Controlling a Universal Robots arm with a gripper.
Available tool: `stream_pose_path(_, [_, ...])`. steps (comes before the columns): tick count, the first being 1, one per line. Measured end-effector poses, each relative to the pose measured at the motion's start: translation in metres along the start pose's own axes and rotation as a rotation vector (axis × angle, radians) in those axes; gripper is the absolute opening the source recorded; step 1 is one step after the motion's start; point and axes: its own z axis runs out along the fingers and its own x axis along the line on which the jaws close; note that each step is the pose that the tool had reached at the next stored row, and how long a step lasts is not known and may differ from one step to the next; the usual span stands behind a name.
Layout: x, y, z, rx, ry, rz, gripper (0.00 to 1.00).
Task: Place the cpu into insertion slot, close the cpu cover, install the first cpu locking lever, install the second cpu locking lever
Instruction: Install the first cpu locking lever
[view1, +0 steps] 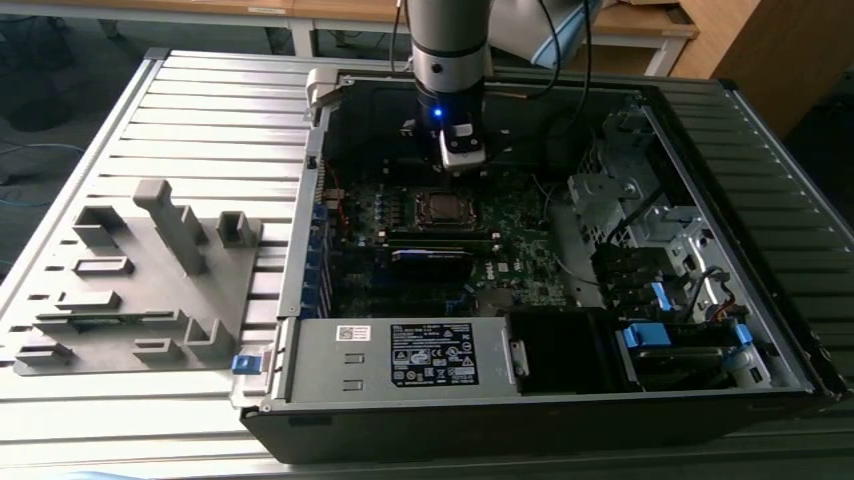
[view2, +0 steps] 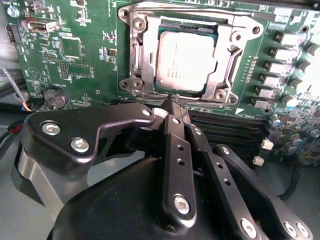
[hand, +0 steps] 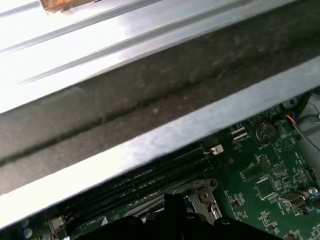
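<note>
Over the open computer case on the slatted surface in the exterior view, the arm reaches down with the end effector hanging just above the motherboard; the insertion slot sits directly below and slightly forward of it, with a grey top visible inside. A grey fixture tray lies well apart, toward the exterior view's left. Second wrist view: the end effector has its fingers pressed together, nothing between them, tip right at the near edge of the socket. The cpu already lies flat inside the insertion slot. The cpu cover looks laid down as a frame around the chip, though whether it's fully seated can't be told. Thin lever wire runs along the far side of the socket; latched or not, can't tell. Memory slots run just beside the tip. First wrist view: mostly the case's metal wall, with motherboard and a socket corner just past the end effector. Judgement: work is at the cover or lever stage; doing it well means pushing with the closed tip squarely on metal frame or lever, never on the chip, staying clear of the memory slots.
</note>
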Motion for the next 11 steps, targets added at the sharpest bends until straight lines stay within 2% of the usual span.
stream_pose_path(2, [0.0, -0.0001, 0.0004, 0.012, -0.0025, -0.02, 0.11])
stream_pose_path(9, [0.0001, -0.0002, 0.0014, 0.0639, -0.013, -0.089, 0.11])
stream_pose_path(11, [0.0001, -0.0002, 0.0016, 0.0734, -0.0152, -0.107, 0.11])
